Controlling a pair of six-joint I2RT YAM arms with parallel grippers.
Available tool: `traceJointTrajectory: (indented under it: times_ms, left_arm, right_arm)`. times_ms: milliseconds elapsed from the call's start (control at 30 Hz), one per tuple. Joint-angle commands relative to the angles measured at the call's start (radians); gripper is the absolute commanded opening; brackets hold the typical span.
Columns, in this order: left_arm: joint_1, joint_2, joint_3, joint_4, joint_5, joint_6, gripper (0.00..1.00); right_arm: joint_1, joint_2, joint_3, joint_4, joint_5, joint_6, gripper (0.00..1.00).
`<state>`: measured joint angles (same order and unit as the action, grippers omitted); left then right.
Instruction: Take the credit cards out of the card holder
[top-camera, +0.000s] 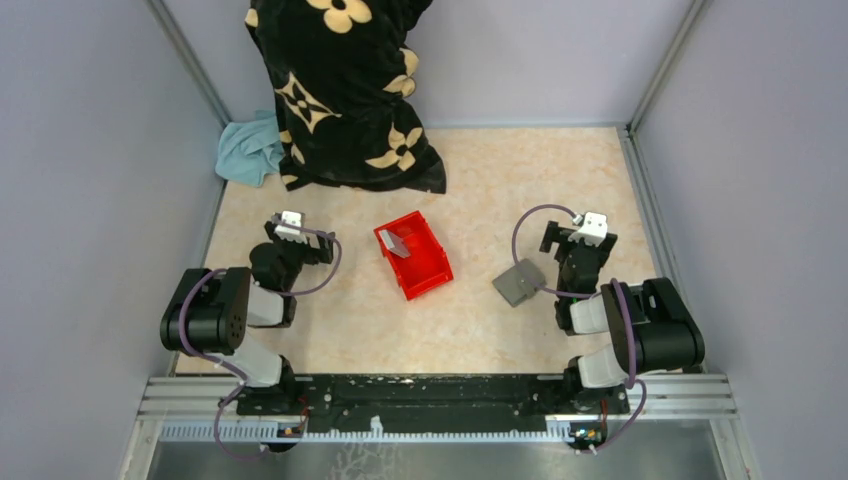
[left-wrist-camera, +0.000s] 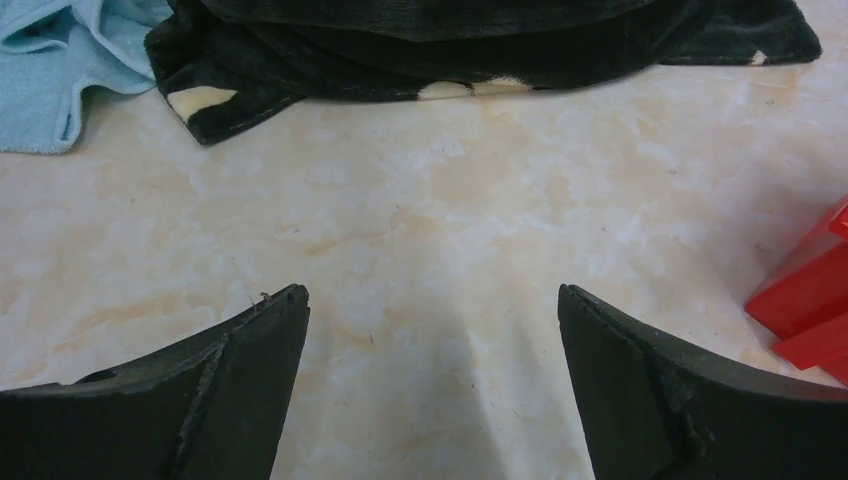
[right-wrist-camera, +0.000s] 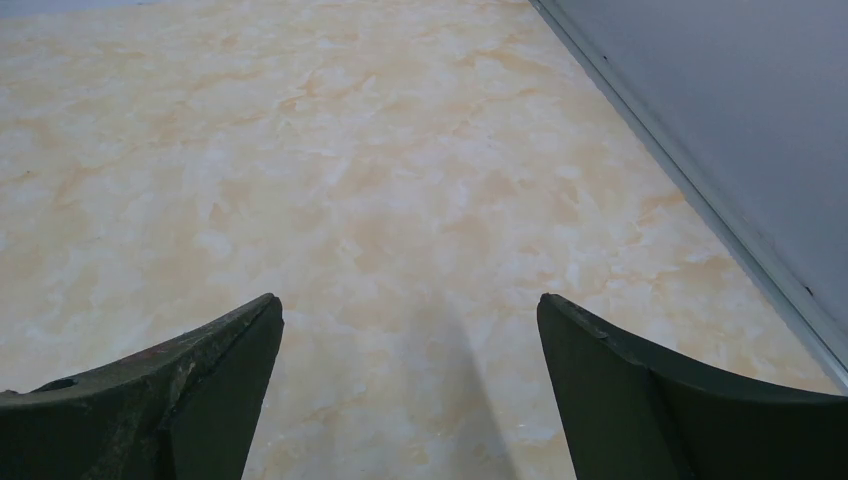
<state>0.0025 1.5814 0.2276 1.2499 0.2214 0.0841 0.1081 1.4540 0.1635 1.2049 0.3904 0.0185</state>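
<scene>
While both tools stand wide open and hold nothing, the task seems to be only at an early stage. The left tool (left-wrist-camera: 430, 305) hovers over bare tabletop (top-camera: 470, 190) near the left edge, and the right tool (right-wrist-camera: 408, 305) does the same near the right edge. The card holder (top-camera: 519, 282) lies flat and seems folded shut, toward the right edge and just beside the right arm. In the red bin (top-camera: 425, 285), at the middle of the tabletop, one thin silver-grey piece leans against a wall; I judge it to be one of the credit cards (top-camera: 397, 243). If so, one card is out. The others are not visible; probably they are inside the closed holder, which must first be opened.
</scene>
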Motion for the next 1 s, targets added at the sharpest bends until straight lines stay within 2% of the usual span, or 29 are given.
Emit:
traceJointTrajectory:
  times_ms: [0, 267, 400, 500, 600, 633, 733, 833, 867, 900, 933, 967]
  left_arm:
    - [0.003, 0.008, 0.009, 0.037, 0.014, 0.012, 0.99]
    - [0.002, 0.008, 0.008, 0.037, 0.016, 0.013, 0.99]
    - [0.002, 0.001, 0.004, 0.042, -0.002, 0.003, 0.99]
    - [0.003, -0.125, -0.002, -0.055, -0.096, -0.028, 0.99]
    - [0.003, -0.296, -0.003, -0.169, -0.093, -0.052, 0.99]
    - [0.003, -0.347, -0.004, -0.205, -0.097, -0.095, 0.99]
    - [-0.023, -0.464, -0.002, -0.252, -0.096, -0.210, 0.99]
    - [-0.133, -0.483, 0.060, -0.349, -0.112, -0.217, 0.99]
    - [-0.189, -0.483, 0.094, -0.406, -0.124, -0.205, 0.99]
    - [-0.246, -0.477, 0.127, -0.473, -0.128, -0.179, 0.99]
    - [-0.300, -0.473, 0.175, -0.521, -0.119, -0.158, 0.99]
    - [-0.348, -0.471, 0.211, -0.567, -0.101, -0.161, 0.99]
  right_arm:
    - [-0.006, 0.000, 0.004, 0.062, -0.010, -0.003, 0.99]
    - [-0.005, -0.004, -0.005, 0.078, 0.012, 0.001, 0.99]
    - [0.019, -0.105, -0.003, -0.001, 0.036, -0.021, 0.99]
    - [0.048, -0.264, 0.100, -0.353, 0.018, 0.011, 0.99]
    - [0.047, -0.379, 0.237, -0.698, 0.092, 0.245, 0.99]
    - [0.048, -0.404, 0.278, -0.785, 0.076, 0.273, 0.99]
    - [0.048, -0.420, 0.394, -0.977, 0.024, 0.309, 0.99]
    - [0.051, -0.375, 0.493, -1.123, -0.042, 0.304, 0.99]
    - [0.053, -0.364, 0.519, -1.147, -0.078, 0.300, 0.94]
    - [0.055, -0.354, 0.528, -1.163, -0.125, 0.295, 0.81]
    - [0.060, -0.346, 0.544, -1.182, -0.152, 0.295, 0.63]
    - [0.069, -0.342, 0.554, -1.204, -0.158, 0.306, 0.50]
